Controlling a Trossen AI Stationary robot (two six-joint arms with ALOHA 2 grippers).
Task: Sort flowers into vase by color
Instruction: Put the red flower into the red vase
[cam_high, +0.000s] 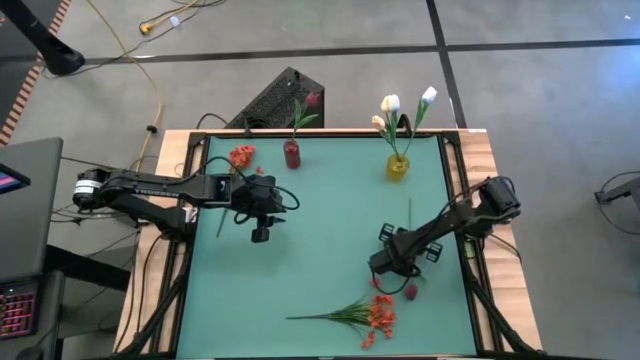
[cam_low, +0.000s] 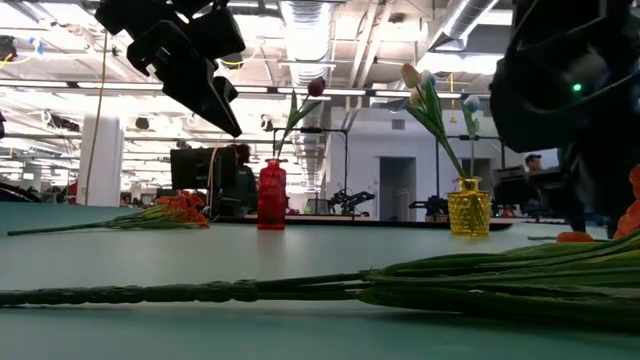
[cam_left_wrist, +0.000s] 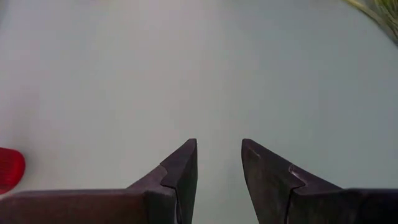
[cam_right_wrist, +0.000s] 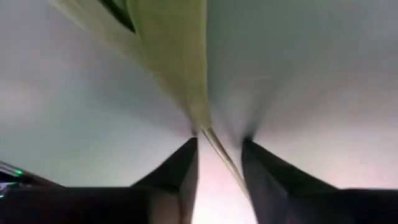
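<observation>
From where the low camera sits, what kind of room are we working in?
Probably an open lab or workshop floor: exposed ceiling ducts, a bare concrete floor with a loose cable, and monitors on benches behind the table.

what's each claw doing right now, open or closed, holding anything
Left claw: open, empty, over bare mat.
Right claw: down at the mat, fingers astride a green flower stem; not clear whether gripped.

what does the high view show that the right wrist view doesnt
The high view, not the right wrist view: the red vase, the yellow vase holding white flowers, the orange bunch and the left pincer, empty over bare mat.

Only the right wrist view: a thin green stem running between the dark fingers.

Both: the right pincer and the green mat.
</observation>
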